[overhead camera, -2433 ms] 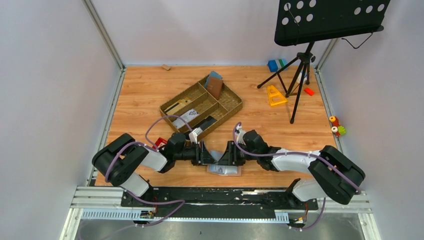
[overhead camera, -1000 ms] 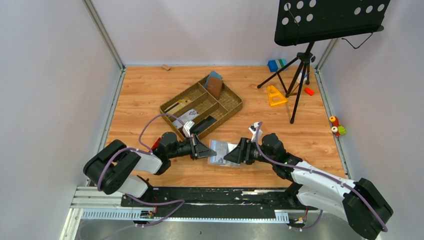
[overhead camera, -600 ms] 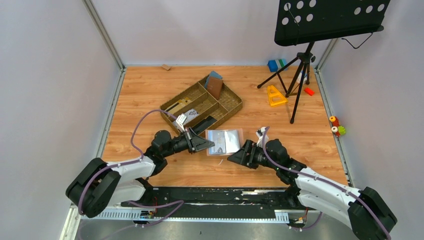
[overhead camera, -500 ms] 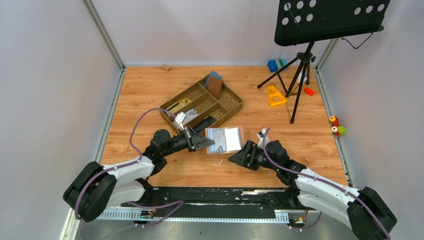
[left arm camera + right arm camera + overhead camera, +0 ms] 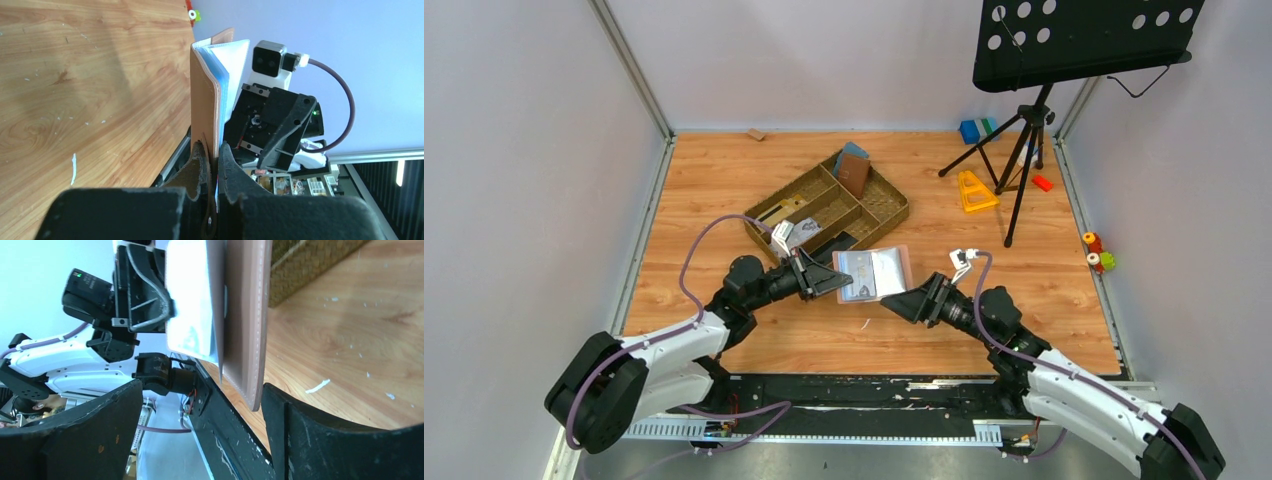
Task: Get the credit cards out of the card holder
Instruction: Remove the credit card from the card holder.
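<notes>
The card holder (image 5: 874, 272) is open and held up above the table, its blue-grey inside with pale cards facing up. My left gripper (image 5: 836, 281) is shut on its left edge. In the left wrist view the tan cover (image 5: 204, 95) stands up from between my closed fingers (image 5: 200, 160), with white and blue leaves behind it. My right gripper (image 5: 906, 303) is open just right of the holder. In the right wrist view the holder's tan edge (image 5: 247, 315) and a white card (image 5: 192, 300) hang above my gripper (image 5: 202, 390), touching neither finger.
A woven divided tray (image 5: 894, 215) lies behind the holder, holding a dark brown wallet with a blue one (image 5: 854, 170). A music stand's tripod (image 5: 1024, 130), a yellow triangle (image 5: 974, 190), a blue block (image 5: 974, 130) and small toys (image 5: 1099, 255) are at the right.
My left gripper lifted the card holder almost straight up from the table in front of the tray. My right gripper came off it, swung right and now sits open at its right edge.
</notes>
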Action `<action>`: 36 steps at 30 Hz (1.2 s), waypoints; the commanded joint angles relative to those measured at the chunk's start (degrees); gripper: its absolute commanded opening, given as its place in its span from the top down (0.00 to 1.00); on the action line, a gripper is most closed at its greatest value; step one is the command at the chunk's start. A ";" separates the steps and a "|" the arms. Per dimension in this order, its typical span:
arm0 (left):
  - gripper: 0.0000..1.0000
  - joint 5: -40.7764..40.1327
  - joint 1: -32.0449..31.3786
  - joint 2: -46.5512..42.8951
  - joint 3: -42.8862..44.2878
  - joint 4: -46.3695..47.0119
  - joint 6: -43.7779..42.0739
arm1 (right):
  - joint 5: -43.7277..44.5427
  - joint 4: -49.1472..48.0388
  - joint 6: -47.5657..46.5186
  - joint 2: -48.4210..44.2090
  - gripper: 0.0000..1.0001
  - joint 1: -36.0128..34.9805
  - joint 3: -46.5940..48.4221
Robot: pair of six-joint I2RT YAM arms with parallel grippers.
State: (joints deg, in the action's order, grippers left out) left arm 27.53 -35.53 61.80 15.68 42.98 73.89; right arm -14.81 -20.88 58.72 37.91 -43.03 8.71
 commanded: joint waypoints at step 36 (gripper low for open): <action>1.00 2.95 -2.18 -1.05 2.49 12.72 9.08 | 2.31 -9.18 -3.80 14.30 0.33 -0.49 10.35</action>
State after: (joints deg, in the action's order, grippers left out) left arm 29.47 -37.10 61.17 16.99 47.59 81.14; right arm -9.06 -26.81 55.81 50.98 -43.27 16.99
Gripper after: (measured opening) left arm 0.044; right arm 0.661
